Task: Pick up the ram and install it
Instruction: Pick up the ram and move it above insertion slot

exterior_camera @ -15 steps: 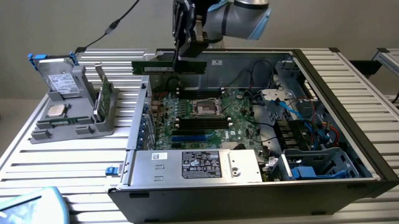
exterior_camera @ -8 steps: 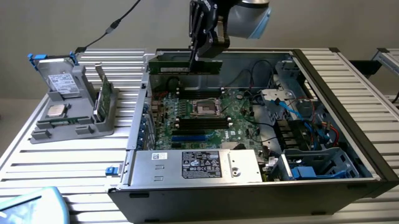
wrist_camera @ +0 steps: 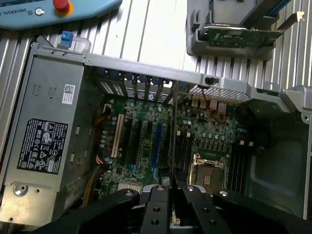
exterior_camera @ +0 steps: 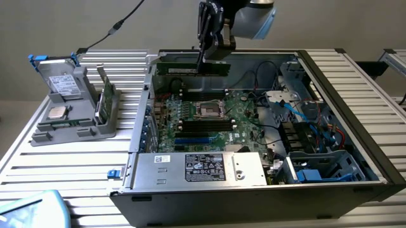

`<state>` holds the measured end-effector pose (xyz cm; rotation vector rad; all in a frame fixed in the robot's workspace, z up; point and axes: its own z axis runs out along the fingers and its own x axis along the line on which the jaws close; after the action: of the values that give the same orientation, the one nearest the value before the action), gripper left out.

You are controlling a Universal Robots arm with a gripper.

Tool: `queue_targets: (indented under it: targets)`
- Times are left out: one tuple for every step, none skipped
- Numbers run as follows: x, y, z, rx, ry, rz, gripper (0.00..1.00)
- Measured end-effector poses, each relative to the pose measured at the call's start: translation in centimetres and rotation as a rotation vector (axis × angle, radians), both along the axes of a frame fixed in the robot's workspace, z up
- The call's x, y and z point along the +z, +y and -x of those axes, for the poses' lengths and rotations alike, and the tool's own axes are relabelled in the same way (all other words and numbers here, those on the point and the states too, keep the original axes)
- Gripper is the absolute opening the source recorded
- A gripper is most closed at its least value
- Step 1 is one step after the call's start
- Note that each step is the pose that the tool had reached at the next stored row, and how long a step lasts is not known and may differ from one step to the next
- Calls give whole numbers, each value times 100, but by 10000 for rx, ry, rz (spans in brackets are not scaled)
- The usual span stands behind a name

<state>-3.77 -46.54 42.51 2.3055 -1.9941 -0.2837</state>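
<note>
A long, thin green circuit-board ram stick [exterior_camera: 180,69] with a pale label is held level on its long edge, clamped between the fingers of the black pincer [exterior_camera: 202,70]. Most of its length juts toward the exterior view's left. Its chips are hard to make out. In the wrist view it is reduced to a thin edge-on line. Below the pincer lies the green motherboard [exterior_camera: 216,118] of the open dark computer case [exterior_camera: 387,161]
</note>
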Motion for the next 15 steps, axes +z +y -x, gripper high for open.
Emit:
queue_targets:
  targets:
    - [-4,0,0,-115,-4,-25,14]
    - [-7,0,-1,-224,-9,-46,14]
    - [-10,0,-2,-329,-15,-68,14]
    - [-14,0,-5,-400,-29,-84,14]
    - [-19,0,-13,-443,-50,-96,14]
    - [-24,0,-25,-470,-73,-105,14]
    - [-30,0,-44,-484,-95,-115,14]
    - [-35,0,-69,-491,-113,-123,14]
    - [-40,0,-99,-493,-134,-129,14]
    - [-45,0,-136,-493,-160,-133,14]
    - [-50,0,-170,-493,-185,-137,14]
    - [-59,0,-237,-493,-241,-146,14]
    - [-64,0,-257,-500,-270,-149,14]
    - [-69,0,-276,-509,-299,-153,14]
    - [-76,0,-294,-523,-312,-157,14]
